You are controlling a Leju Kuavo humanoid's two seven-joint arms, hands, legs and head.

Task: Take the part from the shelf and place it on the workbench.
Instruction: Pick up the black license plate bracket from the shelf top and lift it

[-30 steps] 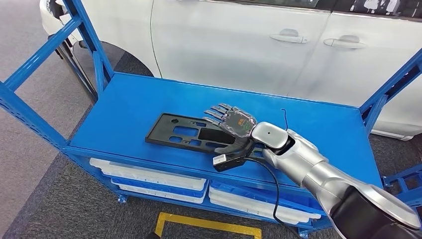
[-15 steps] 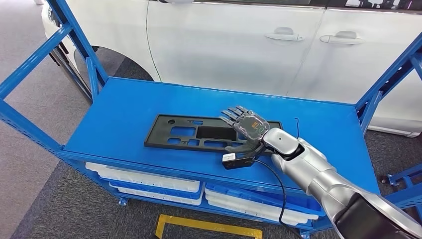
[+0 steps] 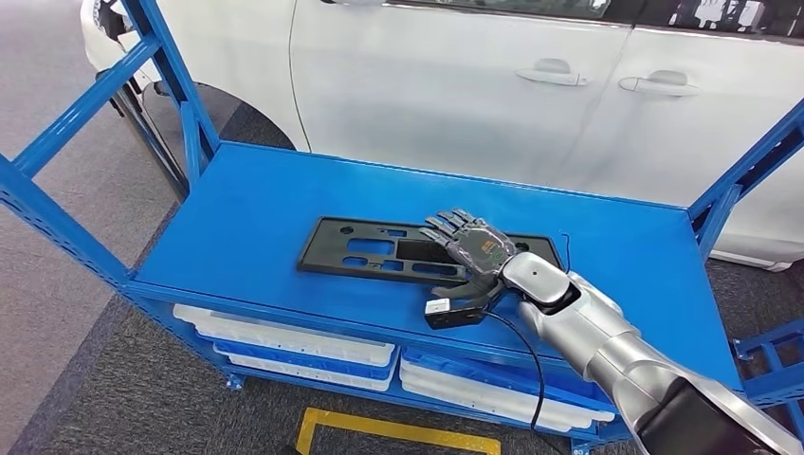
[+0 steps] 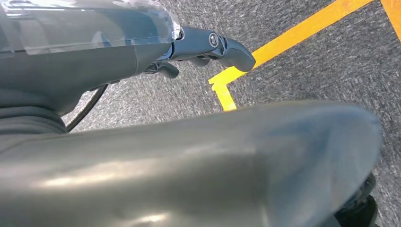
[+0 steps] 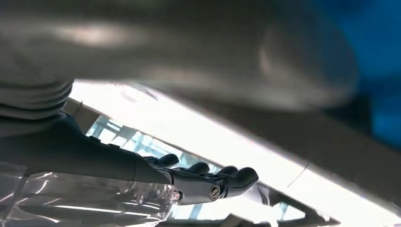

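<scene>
Part: you see the flat black plastic panel with rectangular cut-outs [image 3: 417, 251] lying flat on the top deck of the blue metal shelf [image 3: 256, 204], lengthwise along the deck and nearer its front edge than its back.
Right hand: your right hand [image 3: 471, 246] lies over the right portion of the black panel, palm down, reaching in from the lower right on the silver arm [image 3: 607, 341].
Right fingers: in the head view the fingers [image 3: 444, 226] extend mostly to the left, slightly apart, across the top of the panel, while the thumb sits at the panel's near edge. The hand is open and does not clamp the panel. In the right wrist view the dark fingers [image 5: 222, 179] run out nearly straight, side by side.
Wrist camera: a small black box with a white label [image 3: 453, 310] hangs under the right wrist, just above the deck's front edge, with a black cable [image 3: 526, 365] trailing down from it.
Left hand: in the left wrist view your left hand [image 4: 198, 49] hangs over grey carpet [image 4: 302, 66] marked with yellow floor tape [image 4: 288, 38]; its dark fingers [image 4: 231, 47] are nearly straight and hold nothing.
Shelf: white trays [image 3: 284, 332] sit on the lower level below the deck.
Surroundings: a white car [image 3: 493, 85] with two door handles stands just behind the shelf.
</scene>
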